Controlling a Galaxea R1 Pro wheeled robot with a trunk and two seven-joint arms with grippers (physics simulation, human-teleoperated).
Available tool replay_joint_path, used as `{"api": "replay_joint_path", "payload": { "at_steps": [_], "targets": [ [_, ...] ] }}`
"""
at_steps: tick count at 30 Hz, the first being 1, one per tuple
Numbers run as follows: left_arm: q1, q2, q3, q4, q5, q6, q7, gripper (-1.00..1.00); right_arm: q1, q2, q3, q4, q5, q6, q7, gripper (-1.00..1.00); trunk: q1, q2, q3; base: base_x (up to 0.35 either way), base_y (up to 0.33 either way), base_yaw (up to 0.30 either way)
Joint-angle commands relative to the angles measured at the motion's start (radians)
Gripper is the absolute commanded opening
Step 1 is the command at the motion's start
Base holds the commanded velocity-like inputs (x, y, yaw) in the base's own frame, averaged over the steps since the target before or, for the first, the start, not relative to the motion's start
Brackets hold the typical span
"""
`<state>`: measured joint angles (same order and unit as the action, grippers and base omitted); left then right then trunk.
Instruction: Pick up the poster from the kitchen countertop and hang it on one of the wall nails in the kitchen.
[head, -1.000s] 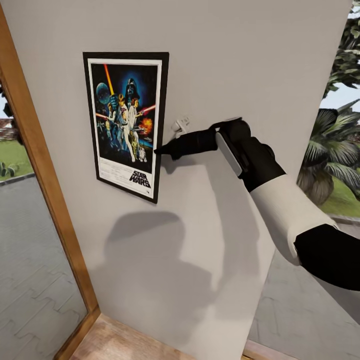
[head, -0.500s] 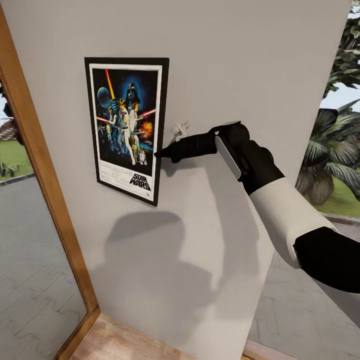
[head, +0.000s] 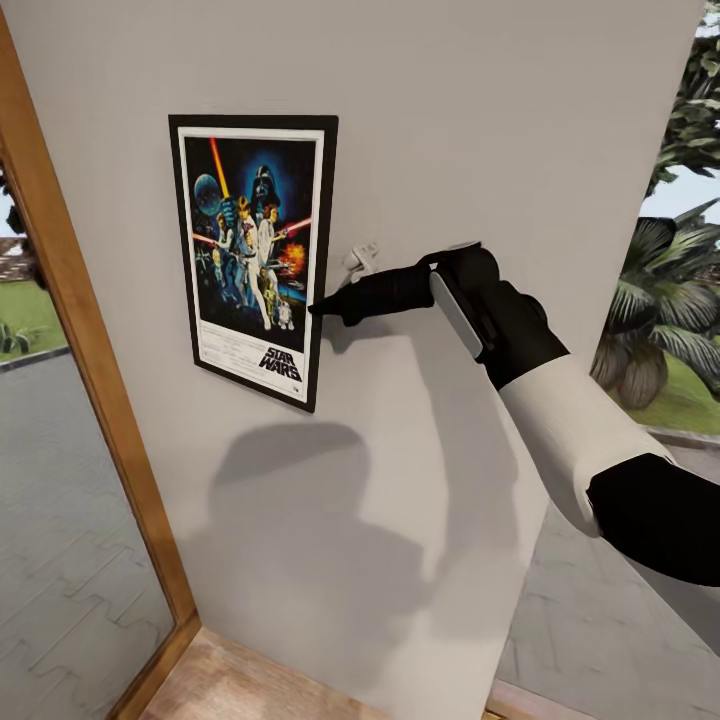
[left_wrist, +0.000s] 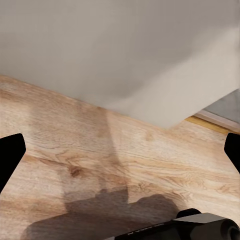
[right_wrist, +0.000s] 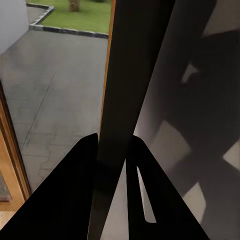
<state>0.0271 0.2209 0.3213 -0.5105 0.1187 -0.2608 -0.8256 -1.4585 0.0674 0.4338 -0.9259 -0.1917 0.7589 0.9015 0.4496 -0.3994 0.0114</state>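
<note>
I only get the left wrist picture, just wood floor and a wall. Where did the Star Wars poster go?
Observer: The poster is up flat against the white wall, in the head view.
Operator: Is the robot holding it?
Observer: Yes, the right gripper pinches its right edge; the right wrist view shows the fingers on either side of the edge.
Operator: Is it straight?
Observer: It looks slightly tilted, though the head view's angle may add to that.
Operator: Is anything next to it?
Observer: A wooden frame stands to its left, with paving outside.
</note>
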Motion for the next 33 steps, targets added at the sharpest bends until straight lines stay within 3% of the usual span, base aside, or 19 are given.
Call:
{"api": "replay_joint_path", "payload": {
  "at_steps": [1,33],
  "targets": [
    [0.001,0.000,0.001,0.000,0.004,0.000,-0.004,1.00,0.000,0.000,0.000,0.000,-0.006,0.007,0.001,-1.00,0.000,-0.001,0.000,0.000,0.000,0.000],
    [0.001,0.000,0.001,0.000,0.004,0.000,-0.004,1.00,0.026,0.008,0.002,-0.001,-0.005,-0.018,-0.001,-1.00,0.000,-0.001,0.000,0.000,0.006,0.000]
  ]
}}
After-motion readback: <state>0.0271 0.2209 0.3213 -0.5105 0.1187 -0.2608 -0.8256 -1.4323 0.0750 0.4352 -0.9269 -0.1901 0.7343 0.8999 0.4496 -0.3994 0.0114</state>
